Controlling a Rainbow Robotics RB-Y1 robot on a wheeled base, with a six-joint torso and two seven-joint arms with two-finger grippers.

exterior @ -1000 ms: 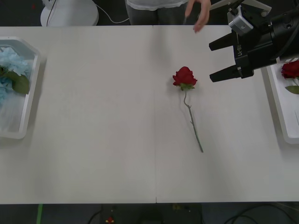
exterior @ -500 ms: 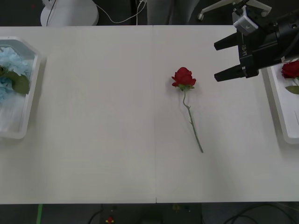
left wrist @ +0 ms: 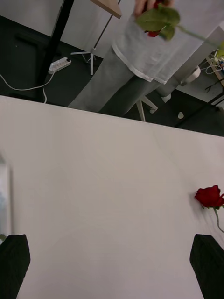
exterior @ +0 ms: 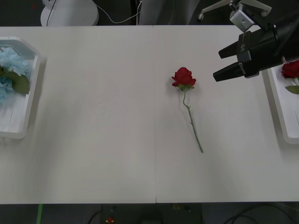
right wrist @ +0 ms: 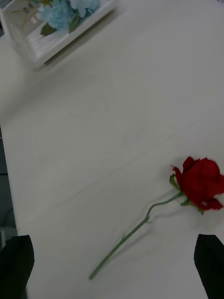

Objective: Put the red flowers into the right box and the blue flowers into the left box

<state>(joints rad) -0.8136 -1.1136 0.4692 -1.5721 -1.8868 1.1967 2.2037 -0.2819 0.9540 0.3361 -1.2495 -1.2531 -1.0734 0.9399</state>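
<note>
1. The right gripper (exterior: 223, 63) hangs above the far right part of the white counter (exterior: 107, 140), its two black fingers spread wide with nothing between them.
2. A red rose (exterior: 184, 77) lies flat on the counter just to the left of this gripper and slightly nearer the robot, apart from the fingers. Its thin green stem (exterior: 194, 126) runs from the bloom toward the robot's side of the counter.
3. In the right wrist view the rose (right wrist: 200, 183) lies ahead of the gripper's fingertips (right wrist: 207, 257), the bloom close to one finger and the stem (right wrist: 130, 233) slanting across the gap toward the other; nothing touches it.
4. The right box (exterior: 279, 116), a shallow white tray, sits just beyond the right gripper at the counter's right edge, partly covered by the arm. Another red rose (exterior: 290, 69) lies inside it with a green leaf (exterior: 293, 89) beside the bloom.
5. The left box (exterior: 29, 93), a matching white tray, sits far from the right gripper at the counter's left edge and holds pale blue hydrangea clusters (exterior: 9, 60) with dark green leaves (exterior: 19, 83).
6. In the left wrist view the left gripper's black fingers (left wrist: 14, 261) stand wide apart over bare counter, gripping nothing, with the loose rose (left wrist: 210, 197) ahead near one finger.
7. Beyond the counter's far edge a person's hand (left wrist: 142, 5) holds a further red flower (left wrist: 158, 18) with green leaves.
</note>
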